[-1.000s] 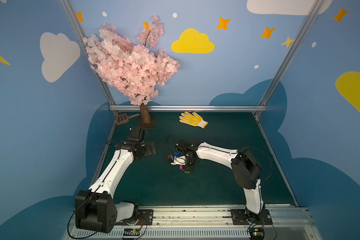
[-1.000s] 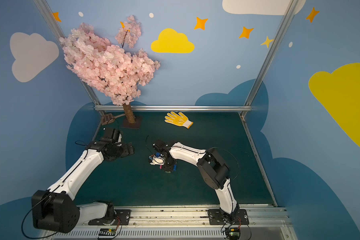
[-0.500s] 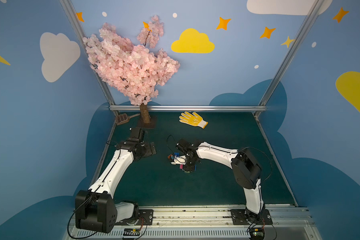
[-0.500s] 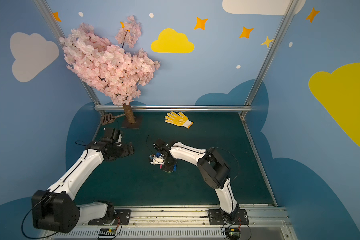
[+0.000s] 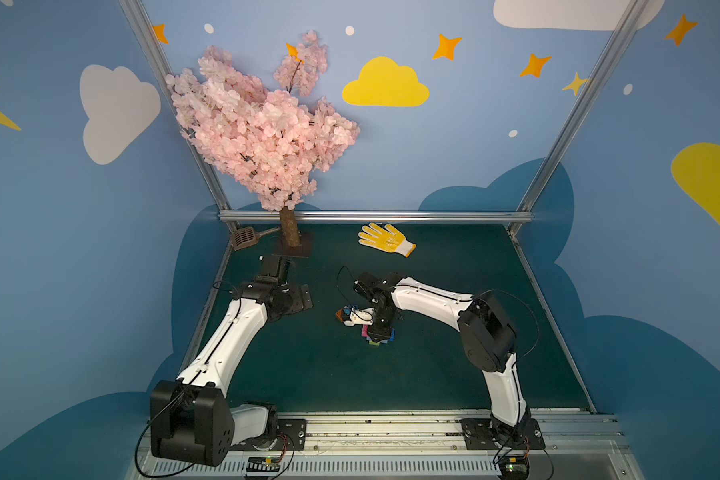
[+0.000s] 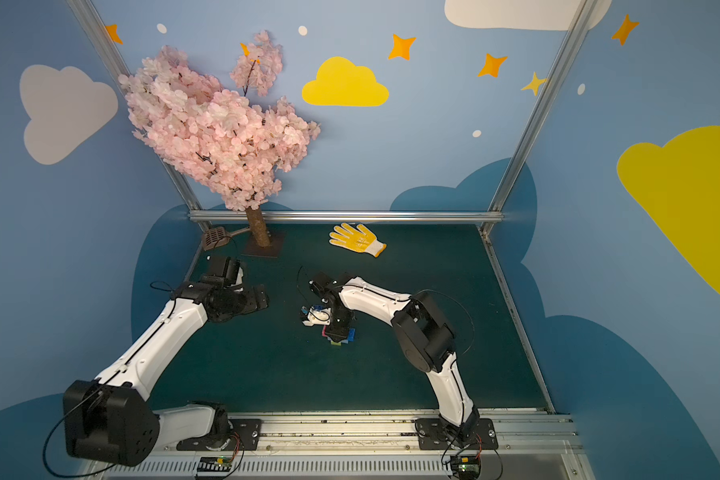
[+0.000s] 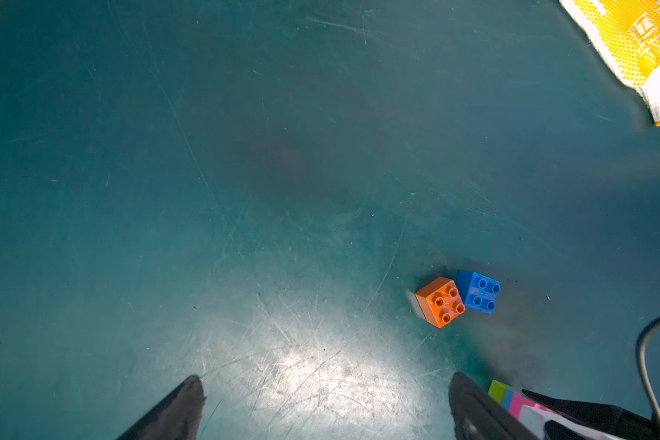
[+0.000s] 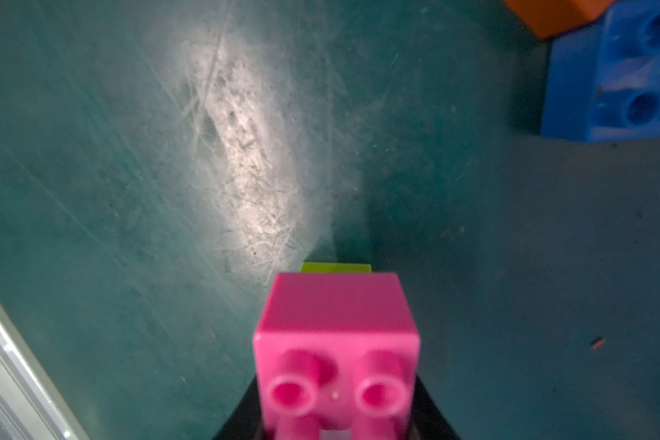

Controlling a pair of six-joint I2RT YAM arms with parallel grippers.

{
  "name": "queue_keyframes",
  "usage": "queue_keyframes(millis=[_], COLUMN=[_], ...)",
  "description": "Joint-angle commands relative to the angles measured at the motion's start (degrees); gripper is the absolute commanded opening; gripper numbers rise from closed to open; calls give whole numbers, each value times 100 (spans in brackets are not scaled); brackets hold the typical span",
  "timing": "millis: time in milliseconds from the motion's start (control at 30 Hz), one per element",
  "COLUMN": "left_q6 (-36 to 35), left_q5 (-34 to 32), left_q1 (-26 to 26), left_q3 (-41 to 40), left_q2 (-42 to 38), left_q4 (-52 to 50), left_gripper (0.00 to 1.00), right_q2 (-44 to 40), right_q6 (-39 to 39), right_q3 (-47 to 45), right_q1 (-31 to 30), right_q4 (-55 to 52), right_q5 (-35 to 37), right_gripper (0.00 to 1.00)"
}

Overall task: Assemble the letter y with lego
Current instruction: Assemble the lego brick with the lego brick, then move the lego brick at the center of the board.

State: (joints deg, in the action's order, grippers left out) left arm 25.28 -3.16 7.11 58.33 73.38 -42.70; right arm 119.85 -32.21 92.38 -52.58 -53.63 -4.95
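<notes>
Right wrist view, right jaws clenched on pink brick [image 8: 336,316]; left jaws wide apart, empty

The left arm [image 5: 233,332] and right arm [image 5: 429,297] are wearing white shells between bulky black joints. Thin black cables [image 7: 642,365] are looping off them, black base plates [image 5: 472,436] are showing silver screws, and the left pincer [image 7: 326,377] is showing dark tapered fingers [image 7: 176,411].

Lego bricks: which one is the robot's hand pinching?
The pink brick, gripped in the right hand. The orange brick and the dark blue brick lie loose on the mat, untouched.
</notes>
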Motion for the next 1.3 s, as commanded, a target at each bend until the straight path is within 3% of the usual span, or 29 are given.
queue_keyframes(millis=[0, 400, 733, 933, 1267], left_q6=[16, -27, -23, -23, -128], left_q5=[36, 131, 127, 131, 272], left_q1=[-26, -26, -35, -43, -42], left_q3=[-41, -71, -72, -63, -133], left_q2=[-9, -23, -42, -35, -106], left_q4=[33, 86, 82, 92, 192], left_gripper=[100, 100, 100, 100, 100], right_q2=[373, 520, 644, 808, 803], right_q6=[-32, 61, 306, 329, 576], right_q3=[-441, -458, -733, -733, -985], right_q1=[-151, -353, -482, -473, -526], right_q4=[-1, 330, 813, 707, 942], right_q5=[372, 618, 1275, 876, 881], right_gripper=[0, 0, 0, 0, 0])
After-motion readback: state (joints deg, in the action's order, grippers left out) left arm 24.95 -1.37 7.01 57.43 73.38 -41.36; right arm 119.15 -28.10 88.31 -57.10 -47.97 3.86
